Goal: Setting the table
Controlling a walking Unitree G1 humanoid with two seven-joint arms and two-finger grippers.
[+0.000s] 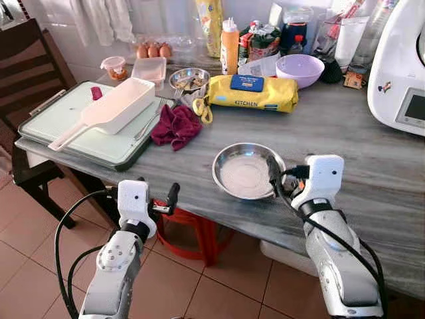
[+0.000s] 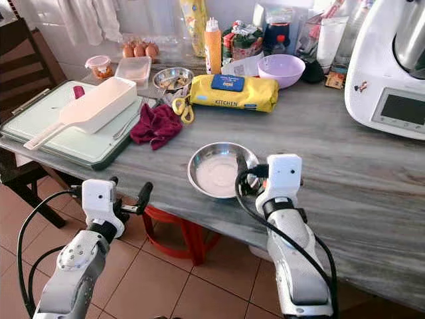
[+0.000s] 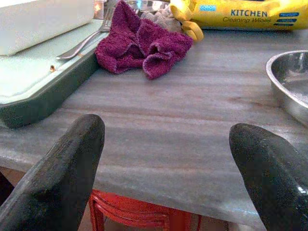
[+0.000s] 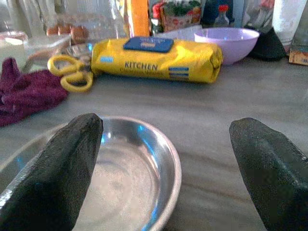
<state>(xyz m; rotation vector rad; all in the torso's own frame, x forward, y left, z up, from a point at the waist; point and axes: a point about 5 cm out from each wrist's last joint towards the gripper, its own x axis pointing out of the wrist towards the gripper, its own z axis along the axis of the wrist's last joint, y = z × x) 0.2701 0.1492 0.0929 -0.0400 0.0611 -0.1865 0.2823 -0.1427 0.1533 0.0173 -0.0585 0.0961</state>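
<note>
The steel bowl sits on the grey desk near its front edge, well in front of the yellow pack of kitchen wipes. The right pincer hovers at the bowl's right rim, fingers spread apart and empty. The left pincer, also spread and empty, hangs off the desk's front edge, left of the bowl. A fork lies on the green tray, far left of the bowl. Judging by this, one bowl is placed; cutlery remains to be laid.
</note>
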